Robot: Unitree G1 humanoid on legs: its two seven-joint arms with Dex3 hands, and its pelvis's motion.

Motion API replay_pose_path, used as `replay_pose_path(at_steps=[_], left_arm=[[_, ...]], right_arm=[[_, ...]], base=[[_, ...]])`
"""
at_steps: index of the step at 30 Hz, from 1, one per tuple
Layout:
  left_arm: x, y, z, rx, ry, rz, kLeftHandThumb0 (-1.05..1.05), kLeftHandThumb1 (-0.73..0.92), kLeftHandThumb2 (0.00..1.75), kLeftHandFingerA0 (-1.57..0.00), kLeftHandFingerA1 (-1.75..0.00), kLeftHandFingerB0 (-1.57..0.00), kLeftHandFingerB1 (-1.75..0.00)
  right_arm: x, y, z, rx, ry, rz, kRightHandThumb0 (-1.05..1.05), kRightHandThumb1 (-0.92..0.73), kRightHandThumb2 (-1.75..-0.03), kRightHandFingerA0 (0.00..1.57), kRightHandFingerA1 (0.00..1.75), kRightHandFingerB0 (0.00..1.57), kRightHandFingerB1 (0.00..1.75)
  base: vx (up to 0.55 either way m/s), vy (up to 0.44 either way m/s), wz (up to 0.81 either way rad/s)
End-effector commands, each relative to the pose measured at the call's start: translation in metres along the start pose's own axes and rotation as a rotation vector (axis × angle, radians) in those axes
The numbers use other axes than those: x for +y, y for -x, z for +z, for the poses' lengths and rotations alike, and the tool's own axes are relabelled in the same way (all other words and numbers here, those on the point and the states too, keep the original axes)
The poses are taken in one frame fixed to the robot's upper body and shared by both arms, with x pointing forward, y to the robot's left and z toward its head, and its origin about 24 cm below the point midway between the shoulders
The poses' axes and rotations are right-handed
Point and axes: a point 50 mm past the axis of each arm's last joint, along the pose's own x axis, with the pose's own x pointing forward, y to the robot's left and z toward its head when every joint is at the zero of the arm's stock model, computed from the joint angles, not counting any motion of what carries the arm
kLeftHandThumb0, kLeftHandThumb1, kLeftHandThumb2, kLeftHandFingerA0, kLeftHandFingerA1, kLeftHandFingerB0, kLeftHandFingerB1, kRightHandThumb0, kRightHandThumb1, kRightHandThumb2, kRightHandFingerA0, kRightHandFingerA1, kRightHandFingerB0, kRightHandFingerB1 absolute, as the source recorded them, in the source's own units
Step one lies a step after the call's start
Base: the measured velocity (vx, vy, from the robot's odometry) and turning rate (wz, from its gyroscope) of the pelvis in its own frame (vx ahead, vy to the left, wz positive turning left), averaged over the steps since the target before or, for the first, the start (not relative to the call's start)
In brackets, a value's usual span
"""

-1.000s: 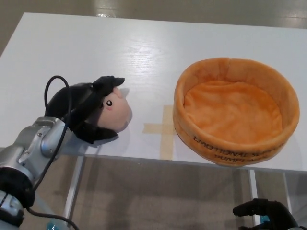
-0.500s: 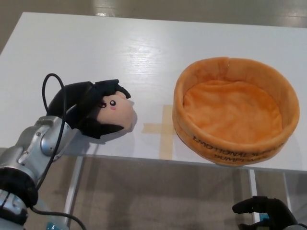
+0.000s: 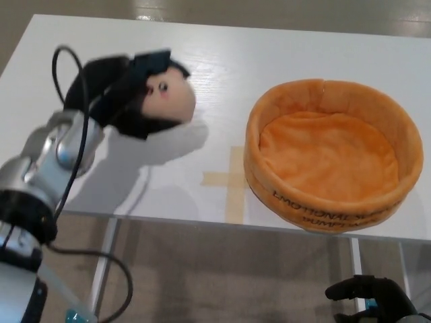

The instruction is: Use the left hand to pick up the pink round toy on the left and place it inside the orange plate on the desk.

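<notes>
My left hand [image 3: 124, 91] is shut on the pink round toy [image 3: 172, 99], a plush face with small dark eyes and a pink cheek. The toy is held in the air above the white desk [image 3: 222, 67], left of the orange plate [image 3: 335, 153], and casts a shadow below. The plate is a soft round orange basket with dark lettering on its near wall, and nothing lies in it. My right hand [image 3: 369, 298] shows only as dark fingers at the bottom right, below the desk edge.
A cross of tan tape [image 3: 229, 180] is stuck on the desk between the toy's shadow and the plate. The desk's near edge runs across the lower picture, with the floor [image 3: 222, 276] beneath. A black cable [image 3: 64, 67] loops from my left wrist.
My left hand has lifted the pink toy off the desk, up and slightly towards the plate. The plate has stayed put, and the right hand has barely moved.
</notes>
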Motion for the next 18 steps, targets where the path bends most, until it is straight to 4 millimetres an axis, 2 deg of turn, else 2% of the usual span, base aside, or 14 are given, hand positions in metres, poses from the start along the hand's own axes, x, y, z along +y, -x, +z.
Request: replay_pose_path(at_steps=[1,2,3,4,5,6,9,10,12,15,16,18], left_arm=[[0.013,-0.025,0.029,-0.088,-0.029,0.032,-0.24,0.77,0.65,-0.81,-1.64,-0.85,-0.73],[0.015,-0.032,0.037,-0.109,-0.038,0.033,-0.25,0.76,0.64,-0.8,-1.63,-0.83,-0.82],[0.015,-0.033,0.039,-0.114,-0.041,0.034,-0.25,0.76,0.64,-0.8,-1.63,-0.83,-0.82],[0.015,-0.039,0.048,-0.135,-0.054,0.031,-0.27,0.72,0.66,-0.85,-1.51,-0.91,-0.6],[0.015,-0.039,0.048,-0.135,-0.054,0.031,-0.27,0.72,0.66,-0.85,-1.51,-0.91,-0.6],[0.013,-0.047,0.062,-0.172,-0.077,0.032,-0.23,0.72,0.61,-0.87,-1.5,-0.91,-0.65],[0.009,-0.053,0.073,-0.195,-0.092,0.029,-0.23,0.7,0.6,-0.84,-1.54,-0.91,-0.6],[0.003,-0.058,0.084,-0.215,-0.1,0.011,-0.27,0.7,0.63,-0.78,-1.62,-0.83,-0.86],[-0.005,-0.064,0.101,-0.254,-0.108,-0.013,-0.29,0.69,0.64,-0.79,-1.62,-0.82,-0.89],[-0.007,-0.064,0.104,-0.266,-0.104,-0.014,-0.29,0.69,0.64,-0.79,-1.62,-0.82,-0.89],[-0.013,-0.065,0.109,-0.28,-0.105,-0.02,-0.26,0.62,0.62,-0.87,-1.57,-0.92,-0.62],[-0.021,-0.066,0.117,-0.3,-0.108,-0.028,-0.26,0.62,0.62,-0.87,-1.57,-0.92,-0.62]], right_arm=[[0.002,0.002,-0.006,0.024,-0.005,0.001,-0.15,-0.58,-0.57,0.64,0.84,0.68,0.77],[0.002,0.002,-0.006,0.021,-0.008,-0.002,-0.14,-0.57,-0.57,0.66,0.86,0.68,0.77],[0.003,0.002,-0.006,0.019,-0.009,-0.004,-0.14,-0.57,-0.57,0.66,0.86,0.68,0.77],[0.003,0.002,-0.006,0.016,-0.016,-0.006,-0.12,-0.56,-0.58,0.66,0.87,0.67,0.78],[0.003,0.002,-0.006,0.016,-0.016,-0.006,-0.12,-0.56,-0.58,0.66,0.87,0.67,0.78],[0.004,0.003,-0.007,0.014,-0.025,-0.009,-0.13,-0.56,-0.59,0.65,0.87,0.66,0.78],[0.005,0.003,-0.008,0.018,-0.031,-0.013,-0.13,-0.56,-0.59,0.66,0.87,0.66,0.78],[0.005,0.003,-0.008,0.018,-0.033,-0.017,-0.13,-0.56,-0.59,0.66,0.87,0.67,0.78],[0.006,0.003,-0.007,0.017,-0.036,-0.021,-0.13,-0.55,-0.59,0.66,0.88,0.67,0.78],[0.007,0.003,-0.008,0.017,-0.036,-0.021,-0.13,-0.55,-0.59,0.66,0.88,0.67,0.78],[0.007,0.003,-0.008,0.014,-0.041,-0.022,-0.12,-0.54,-0.6,0.67,0.89,0.67,0.8],[0.007,0.003,-0.008,0.01,-0.048,-0.023,-0.12,-0.54,-0.6,0.67,0.89,0.67,0.8]], base=[[0.0,0.0,0.0],[0.0,0.0,0.0],[0.0,0.0,0.0],[0.0,0.0,0.0],[0.0,0.0,0.0],[0.0,0.0,0.0],[0.0,0.0,0.0],[0.0,0.0,0.0],[0.0,0.0,0.0],[0.0,0.0,0.0],[0.0,0.0,0.0],[0.0,0.0,0.0]])
